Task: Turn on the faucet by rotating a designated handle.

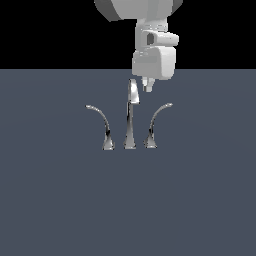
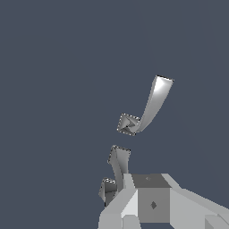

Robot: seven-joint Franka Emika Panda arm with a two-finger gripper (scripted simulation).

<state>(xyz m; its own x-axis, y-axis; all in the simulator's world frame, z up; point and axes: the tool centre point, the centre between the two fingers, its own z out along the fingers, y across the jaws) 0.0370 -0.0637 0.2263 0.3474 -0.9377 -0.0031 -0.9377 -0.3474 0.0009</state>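
Surface: I see a flat grey-blue floor (image 1: 50, 200) under a black backdrop.
Faucet (image 1: 129, 122): mid-floor, bare floor all round.
Handle (image 1: 156, 125): just beside the spout, on the exterior view's right — untouched.
Gripper (image 1: 147, 86): beside the spout top; I cannot tell its spread.
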